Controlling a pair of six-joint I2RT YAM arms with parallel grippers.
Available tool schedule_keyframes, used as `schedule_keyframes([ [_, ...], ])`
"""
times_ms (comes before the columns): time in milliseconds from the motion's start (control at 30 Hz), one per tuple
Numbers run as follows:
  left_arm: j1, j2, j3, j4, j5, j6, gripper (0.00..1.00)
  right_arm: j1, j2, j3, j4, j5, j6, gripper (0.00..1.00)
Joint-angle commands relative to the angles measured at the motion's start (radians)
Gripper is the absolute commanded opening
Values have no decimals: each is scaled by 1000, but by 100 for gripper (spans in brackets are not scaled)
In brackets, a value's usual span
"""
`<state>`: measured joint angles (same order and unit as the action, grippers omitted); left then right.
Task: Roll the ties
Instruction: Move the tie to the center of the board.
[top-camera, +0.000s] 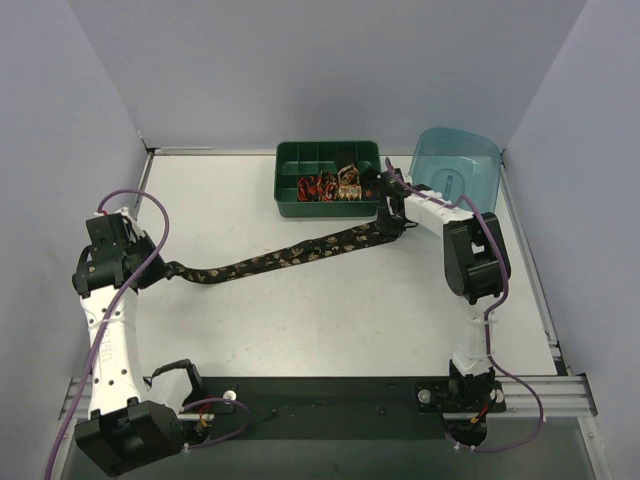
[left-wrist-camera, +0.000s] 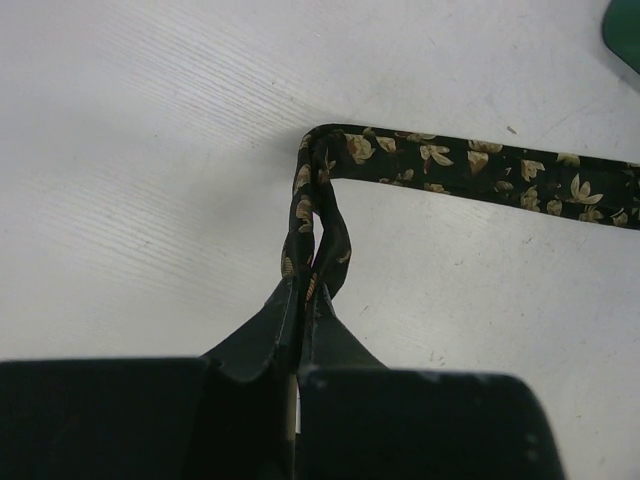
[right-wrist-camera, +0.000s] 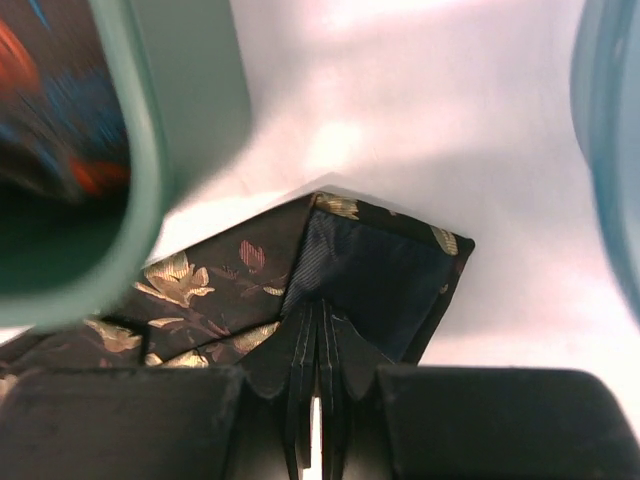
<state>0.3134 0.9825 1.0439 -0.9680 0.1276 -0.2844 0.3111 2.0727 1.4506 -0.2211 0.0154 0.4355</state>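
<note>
The long tie (top-camera: 285, 257) lies stretched across the table (top-camera: 330, 330), running from about nine o'clock up toward one o'clock. The left gripper (top-camera: 162, 270) is clamped on its narrow end, which is twisted into a thin fold. The right gripper (top-camera: 388, 222) is pinched on the wide pointed end, just beside the dark green tray (top-camera: 290, 165) at twelve o'clock, where rolled ties (top-camera: 330, 187) sit. The step in hand looks like straightening the strip. Next, one end probably needs turning over itself to start a coil, the other end held taut.
</note>
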Motion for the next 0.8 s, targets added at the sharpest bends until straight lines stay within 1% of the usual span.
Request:
schedule_keyframes([
  [0, 7, -4, -1, 109, 50, -18, 0, 11, 7, 45, -248, 127, -40, 0],
  [200, 9, -1, -10, 153, 90, -13, 0, 13, 4, 42, -363, 204, -73, 0],
  [333, 9, 11, -27, 192, 154, -7, 0, 5, -25, -5, -420, 274, -60, 0],
  [500, 9, 28, -54, 233, 237, -6, 0, -44, -62, -68, -449, 290, -14, 0],
  [567, 9, 30, -71, 248, 270, -6, 0, -78, -72, -91, -455, 265, -11, 0],
  [767, 7, 30, -105, 275, 299, -2, 0, -113, -106, -124, -489, 296, 11, 0],
])
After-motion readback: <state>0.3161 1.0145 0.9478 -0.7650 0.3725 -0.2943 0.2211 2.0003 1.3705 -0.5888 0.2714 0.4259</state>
